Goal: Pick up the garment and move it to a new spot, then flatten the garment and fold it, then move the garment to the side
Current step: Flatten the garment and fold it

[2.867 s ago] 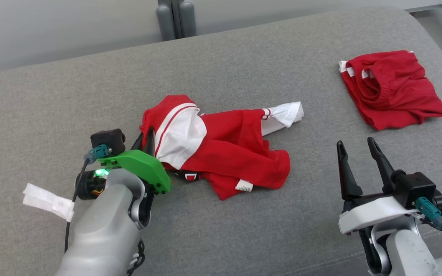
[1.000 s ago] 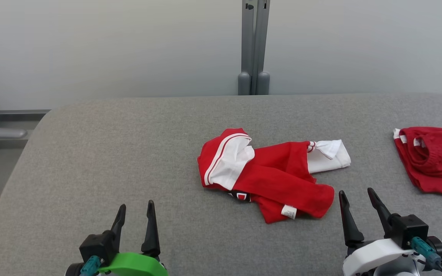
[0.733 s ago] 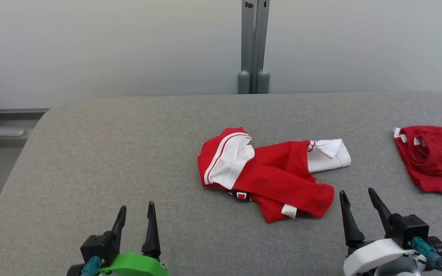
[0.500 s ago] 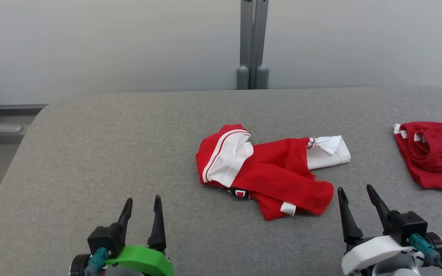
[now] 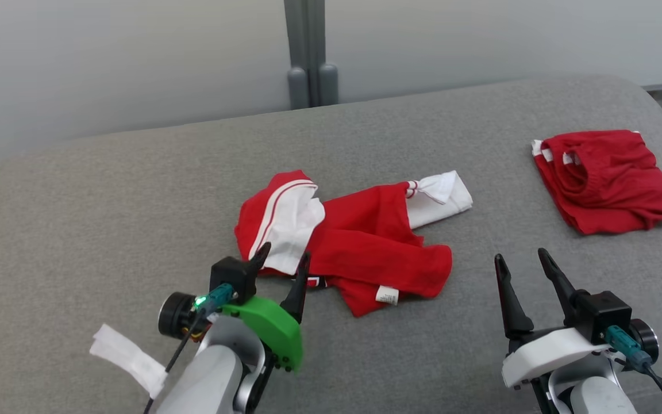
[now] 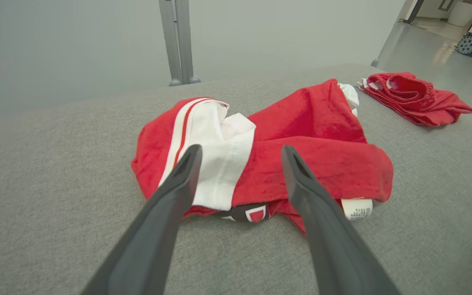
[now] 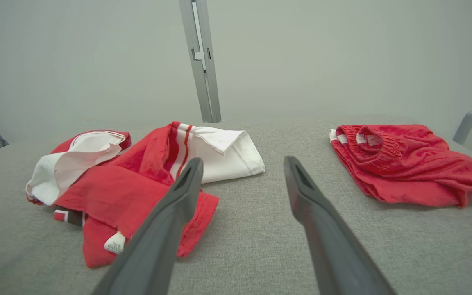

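A crumpled red-and-white garment [image 5: 365,247] lies mid-table, with a white panel at its left, a white sleeve at its far right and a small label at its near edge. My left gripper [image 5: 285,254] is open, its fingertips at the garment's near left edge by the white panel [image 6: 219,164]. In the left wrist view the left gripper [image 6: 241,149] pinches no cloth and the garment [image 6: 322,131] lies just beyond it. My right gripper [image 5: 520,256] stands open and apart, off the garment's right. In the right wrist view the right gripper [image 7: 243,161] has the garment [image 7: 137,184] to its left.
A second red garment [image 5: 607,178] lies folded at the far right of the grey padded table [image 5: 107,201]; it also appears in the wrist views [image 7: 400,164]. A grey post [image 5: 308,52] stands behind the table. A white tag [image 5: 127,356] hangs by my left arm.
The head camera has tilted down and turned, shifting the whole picture. My left gripper has advanced from the near edge up to the garment's near left side. The right gripper stays open in place.
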Controlling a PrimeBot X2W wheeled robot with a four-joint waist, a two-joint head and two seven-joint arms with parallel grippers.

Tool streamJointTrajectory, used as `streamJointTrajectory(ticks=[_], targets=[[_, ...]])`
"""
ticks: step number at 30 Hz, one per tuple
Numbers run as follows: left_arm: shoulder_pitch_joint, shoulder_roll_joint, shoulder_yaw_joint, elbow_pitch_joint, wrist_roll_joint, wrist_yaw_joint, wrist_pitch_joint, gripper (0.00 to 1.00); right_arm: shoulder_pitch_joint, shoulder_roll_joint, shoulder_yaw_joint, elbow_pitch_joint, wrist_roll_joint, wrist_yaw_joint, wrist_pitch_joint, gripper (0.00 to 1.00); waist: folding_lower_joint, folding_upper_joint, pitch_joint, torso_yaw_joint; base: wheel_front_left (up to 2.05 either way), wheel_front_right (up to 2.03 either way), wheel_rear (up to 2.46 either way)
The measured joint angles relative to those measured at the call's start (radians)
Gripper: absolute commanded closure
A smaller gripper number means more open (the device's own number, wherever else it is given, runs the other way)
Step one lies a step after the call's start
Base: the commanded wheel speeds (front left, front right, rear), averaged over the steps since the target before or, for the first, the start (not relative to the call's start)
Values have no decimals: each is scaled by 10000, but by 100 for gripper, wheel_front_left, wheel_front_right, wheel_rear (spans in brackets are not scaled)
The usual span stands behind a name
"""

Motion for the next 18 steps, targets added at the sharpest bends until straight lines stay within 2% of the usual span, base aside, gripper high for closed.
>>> streamJointTrajectory(ticks=[6,10,11,12,13,14,18], targets=[[-1022,-8,-73,1189,-4,-19,81,0,-223,-8,-71,56,0,0,-44,0,0,0,537,-730,0,0,0],[-1554,71,-4,2134,13,117,169,0,-380,-4,-25,150,59,0,-84,0,0,0,874,-1163,0,0,0],[-1653,79,54,2295,12,192,138,8,-407,-4,-33,157,69,0,-96,0,0,0,938,-1248,0,0,0],[-1765,79,140,2458,-4,265,65,51,-411,-6,-50,173,81,0,-107,0,0,0,1014,-1338,0,0,0],[-1864,79,230,2600,-36,295,-40,64,-410,-6,-69,196,90,0,-125,0,0,0,1089,-1417,0,0,0],[-1928,75,278,2688,-92,343,-113,100,-411,-6,-96,205,92,0,-130,0,0,0,1144,-1467,0,0,0],[-2040,69,353,3032,-186,385,-460,100,-410,-10,-268,245,88,0,-134,0,0,0,1289,-1524,0,0,0]])
